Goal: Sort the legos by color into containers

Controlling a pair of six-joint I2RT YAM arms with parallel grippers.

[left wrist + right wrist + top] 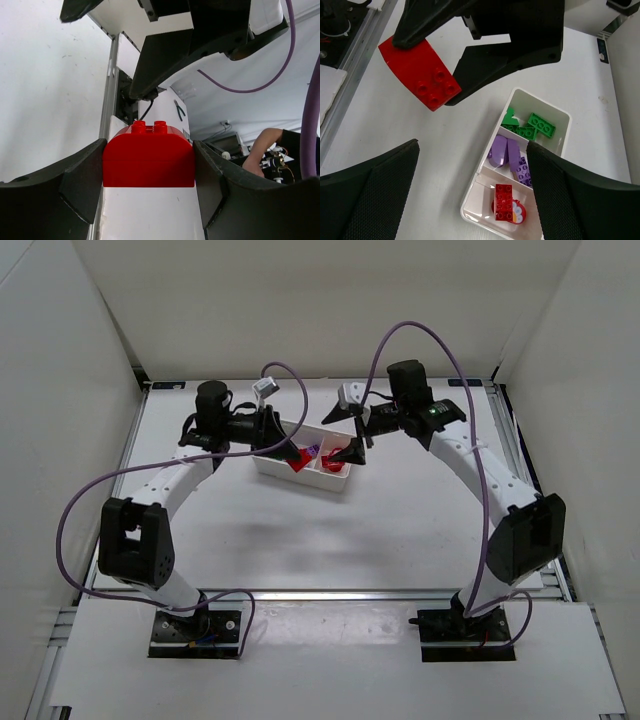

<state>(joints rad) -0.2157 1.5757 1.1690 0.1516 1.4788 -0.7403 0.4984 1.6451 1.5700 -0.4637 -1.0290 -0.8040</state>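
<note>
My left gripper is shut on a red lego with a curved top, a finger pressed against each side. From above, this lego hangs over the left part of the white tray. The right wrist view shows the held lego raised beside the tray. There, the far container holds green legos, the middle one purple legos, and the near one red legos. My right gripper hangs open above the tray's red end with nothing in it.
White walls enclose the table on three sides. A metal rail runs along the near edge in front of the arm bases. Purple cables loop above both arms.
</note>
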